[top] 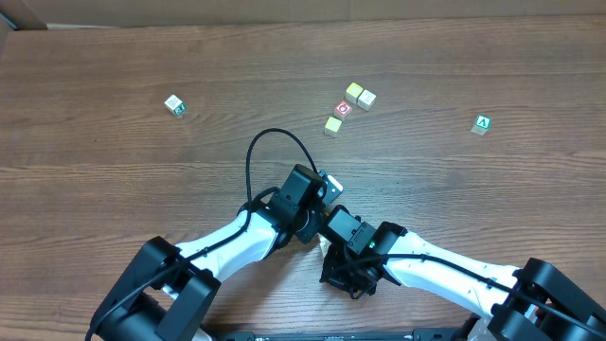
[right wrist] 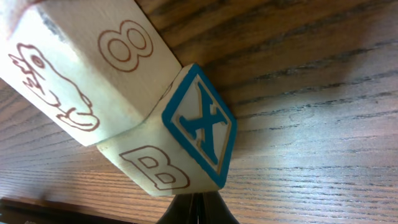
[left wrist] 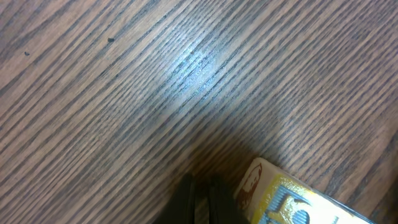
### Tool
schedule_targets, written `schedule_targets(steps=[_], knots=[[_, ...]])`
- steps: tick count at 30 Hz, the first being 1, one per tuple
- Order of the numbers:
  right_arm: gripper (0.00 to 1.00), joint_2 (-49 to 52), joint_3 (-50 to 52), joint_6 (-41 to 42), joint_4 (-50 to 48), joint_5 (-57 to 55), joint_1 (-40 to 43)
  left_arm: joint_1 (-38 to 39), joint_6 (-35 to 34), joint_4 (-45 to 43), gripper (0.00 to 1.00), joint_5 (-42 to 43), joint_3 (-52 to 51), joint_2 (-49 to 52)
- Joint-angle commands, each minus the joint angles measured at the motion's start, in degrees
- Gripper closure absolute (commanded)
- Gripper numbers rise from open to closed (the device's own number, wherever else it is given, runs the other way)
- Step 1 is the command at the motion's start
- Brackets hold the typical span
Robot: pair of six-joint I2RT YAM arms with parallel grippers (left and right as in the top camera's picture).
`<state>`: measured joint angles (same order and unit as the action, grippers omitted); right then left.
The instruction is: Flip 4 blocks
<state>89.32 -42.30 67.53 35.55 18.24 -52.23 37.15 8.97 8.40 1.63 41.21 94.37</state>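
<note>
Four pale blocks lie far up the table: one alone at the left, a touching pair, and a yellowish one. Another pale block peeks out where both wrists meet. In the right wrist view, my right gripper is shut and empty. Directly ahead of its tips sits a cream block with a "B" and a blue "X", pressed against a block marked "8". My left gripper is shut on nothing, beside a yellow-and-blue-faced block on its right.
A red-faced cube with a white ring sits among the far blocks. A green cube marked "A" stands at the right. A black cable loops above the left wrist. Both arms cross the near table.
</note>
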Motion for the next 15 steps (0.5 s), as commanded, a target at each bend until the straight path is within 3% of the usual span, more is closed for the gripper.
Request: schedule_targets(steps=[1,15], knots=[[0.96,0.2,0.0,0.4,-0.3,0.3,-0.3,0.4,-0.9,-0.3,0.96,-0.7,-1.0,1.2],[0.96,0.2,-0.2,-0.2,-0.3,-0.1,-0.3,-0.4,-3.0,-0.1,0.96,-0.8,-1.0,1.2]])
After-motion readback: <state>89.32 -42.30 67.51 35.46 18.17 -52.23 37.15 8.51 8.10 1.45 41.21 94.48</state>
